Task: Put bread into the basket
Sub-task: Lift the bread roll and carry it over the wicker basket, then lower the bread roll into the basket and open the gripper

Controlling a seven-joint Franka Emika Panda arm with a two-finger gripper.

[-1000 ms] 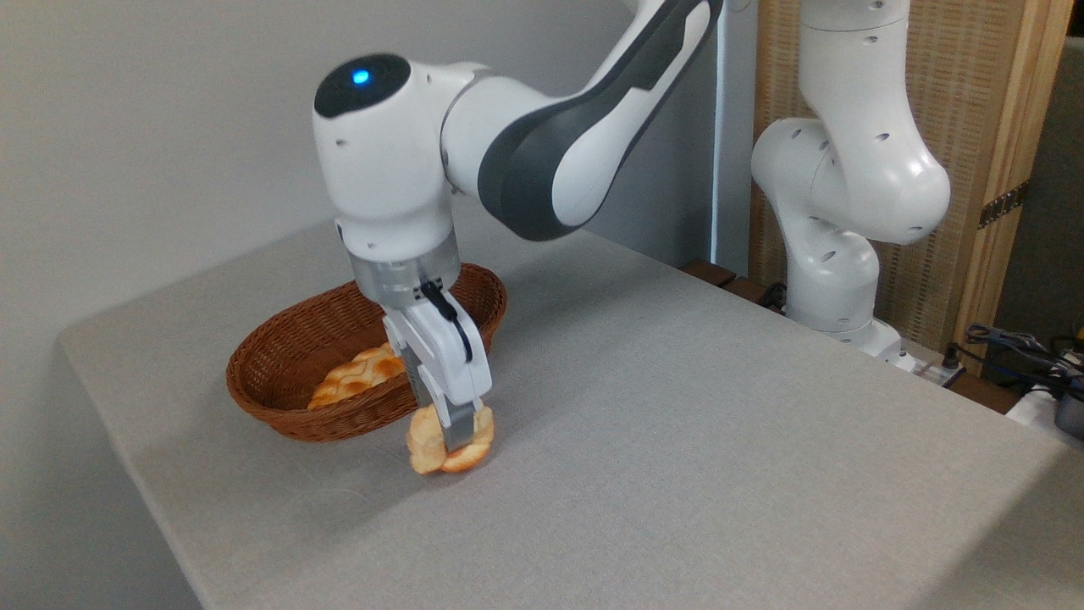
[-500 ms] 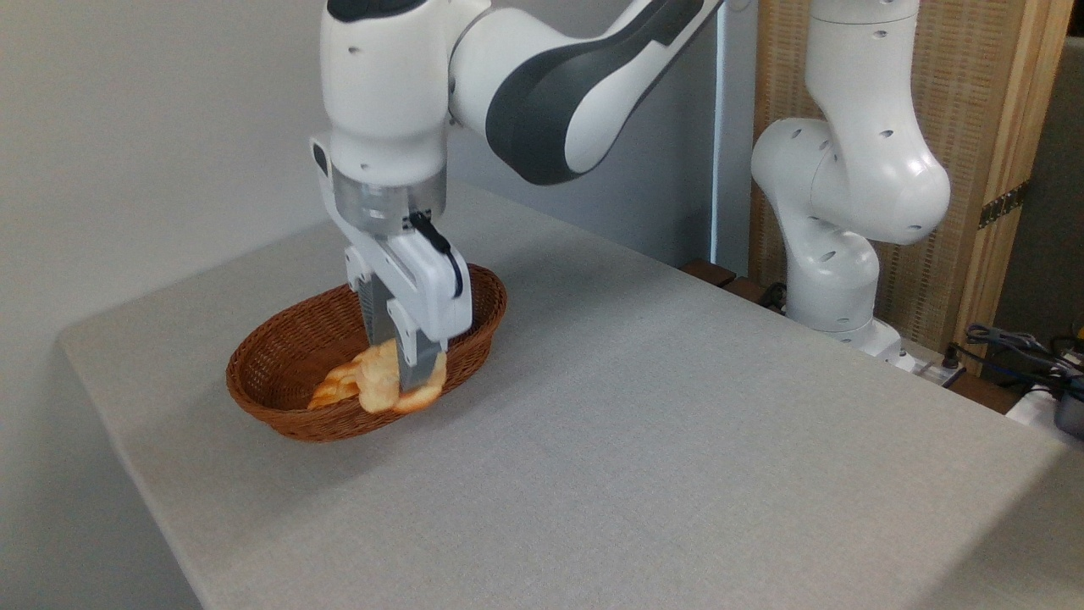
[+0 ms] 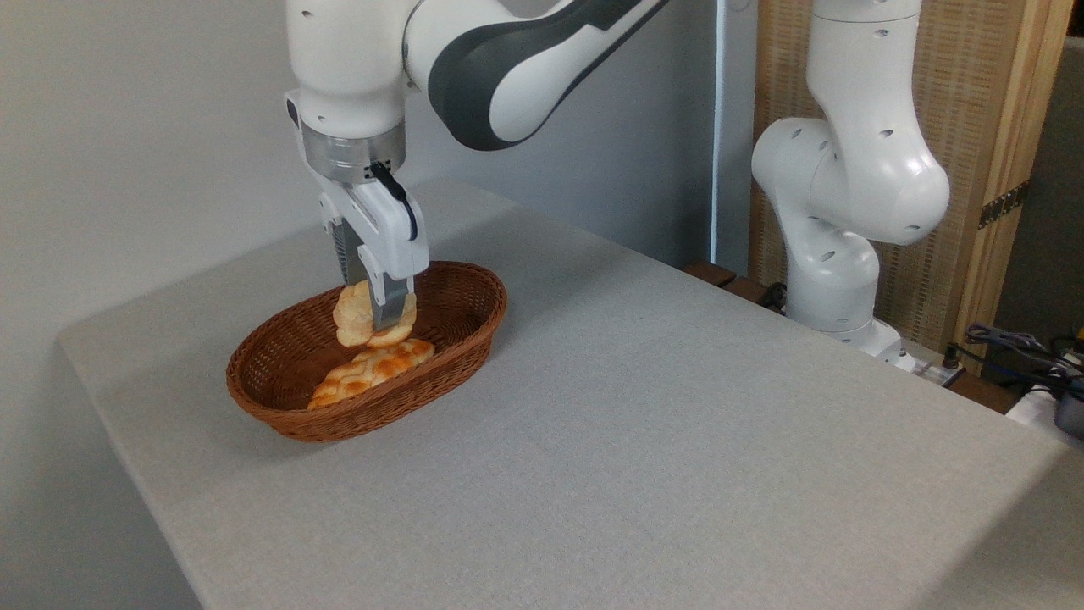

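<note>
the gripper [image 3: 377, 312] is clamped on the bread [image 3: 354, 315], which hangs above the basket [image 3: 461, 335] over the long loaf [image 3: 373, 371]; next seems a short lowering and release.

- A robotics lab or test room, not a home or shop
- A white and grey robot arm [image 3: 508, 76] stands on its base [image 3: 847, 326] at the far right edge of the table [image 3: 677, 440] — fixed equipment
- The table is covered in plain grey cloth, set against a bare grey wall [image 3: 127, 127] on the left
- Loose cables [image 3: 1016, 347] and a power strip lie at the far right
- A wood-framed woven screen [image 3: 974, 127] stands behind the arm — a makeshift partition
</note>
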